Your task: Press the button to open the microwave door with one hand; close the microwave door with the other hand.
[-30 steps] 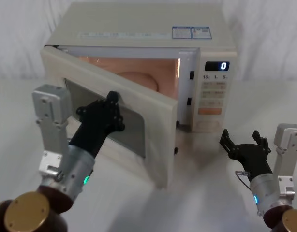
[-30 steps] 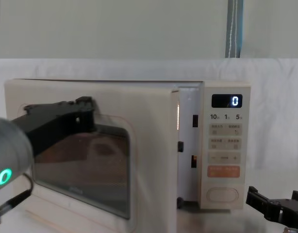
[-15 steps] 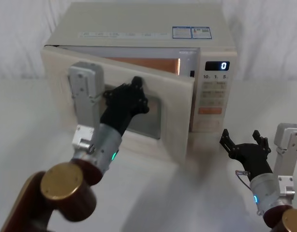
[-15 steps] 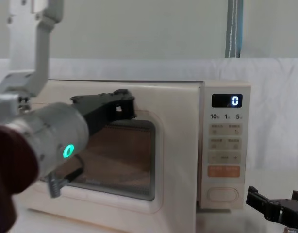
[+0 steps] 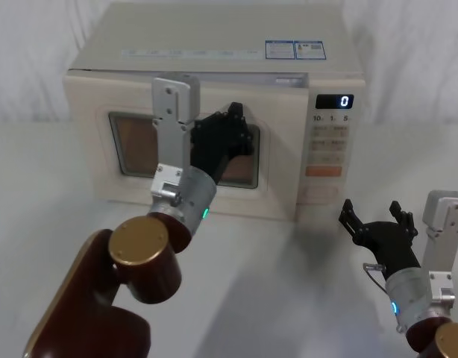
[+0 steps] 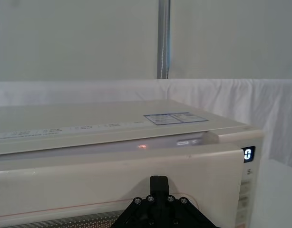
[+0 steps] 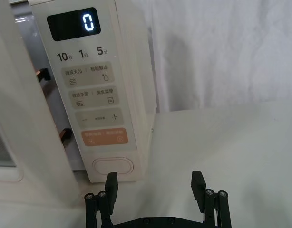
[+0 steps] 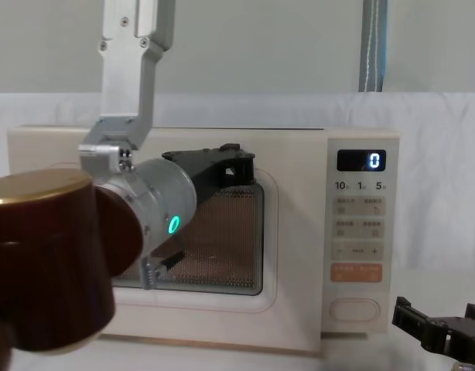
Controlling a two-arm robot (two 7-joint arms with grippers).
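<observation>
1. Two grippers show: the left gripper [image 5: 233, 130] presses against the upper right of the microwave door [image 5: 132, 179], over its window; whether its fingers are spread cannot be told.
2. A narrow gap remains at the door's latch edge in the right wrist view.
3. On the control panel [image 5: 330, 149], the button [image 7: 112, 166] sits lowest.
4. Low on the table [image 5: 289, 283], the right gripper [image 7: 155, 187] rests with fingers spread, holding nothing.

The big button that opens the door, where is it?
The button sits at the bottom of the control panel, on the microwave's right side, just under the orange key. The right gripper waits on the table in front of it.
</observation>
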